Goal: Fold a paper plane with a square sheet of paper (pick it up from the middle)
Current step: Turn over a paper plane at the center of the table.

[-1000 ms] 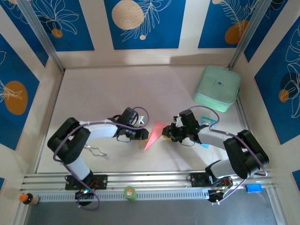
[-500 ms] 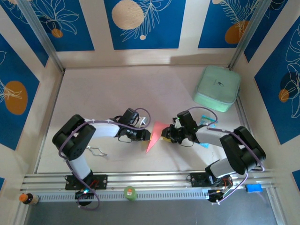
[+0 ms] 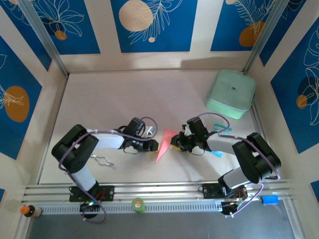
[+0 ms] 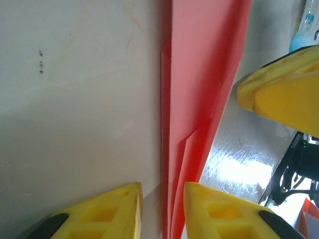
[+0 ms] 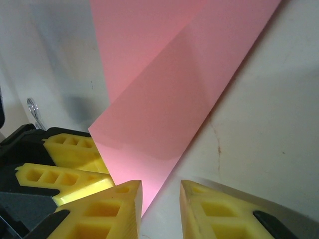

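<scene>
Since the left gripper [image 4: 162, 191] and right gripper [image 5: 160, 194] both have their jaws just slightly apart around the paper plane [image 3: 163, 144], which sits on the table [image 3: 114, 99] between them, neither looks properly clamped. If one closes off the crease or tugs sideways, I reckon the thin folds skew, crumple or spring open.

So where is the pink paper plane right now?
In the top view, the paper plane lies on the table near its front middle, between the left gripper and the right gripper.
</scene>
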`<action>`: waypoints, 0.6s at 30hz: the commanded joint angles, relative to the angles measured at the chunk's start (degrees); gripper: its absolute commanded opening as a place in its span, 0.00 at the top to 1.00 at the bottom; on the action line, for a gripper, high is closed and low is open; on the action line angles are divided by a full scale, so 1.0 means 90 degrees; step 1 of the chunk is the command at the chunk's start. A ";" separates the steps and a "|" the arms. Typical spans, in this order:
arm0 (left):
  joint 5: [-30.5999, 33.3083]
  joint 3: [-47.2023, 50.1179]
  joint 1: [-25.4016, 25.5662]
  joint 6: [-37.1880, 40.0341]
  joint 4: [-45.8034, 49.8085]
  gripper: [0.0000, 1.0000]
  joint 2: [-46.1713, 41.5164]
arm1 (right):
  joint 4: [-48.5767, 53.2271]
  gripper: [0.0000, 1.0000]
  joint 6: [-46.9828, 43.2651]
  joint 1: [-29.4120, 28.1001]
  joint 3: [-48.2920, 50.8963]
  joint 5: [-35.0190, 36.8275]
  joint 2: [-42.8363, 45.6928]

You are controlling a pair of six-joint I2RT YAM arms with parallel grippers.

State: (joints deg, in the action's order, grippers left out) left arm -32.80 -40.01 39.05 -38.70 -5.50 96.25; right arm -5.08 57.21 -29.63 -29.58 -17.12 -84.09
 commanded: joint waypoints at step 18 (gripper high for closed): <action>-0.0545 0.0011 -0.0059 -0.0261 -0.0559 0.71 0.0406 | -0.0112 0.74 -0.0011 -0.0097 -0.0120 -0.0177 -0.0402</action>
State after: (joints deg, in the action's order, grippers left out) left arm -36.03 -39.88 38.87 -40.47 -9.93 98.35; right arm -5.69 57.25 -30.06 -29.58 -17.56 -86.98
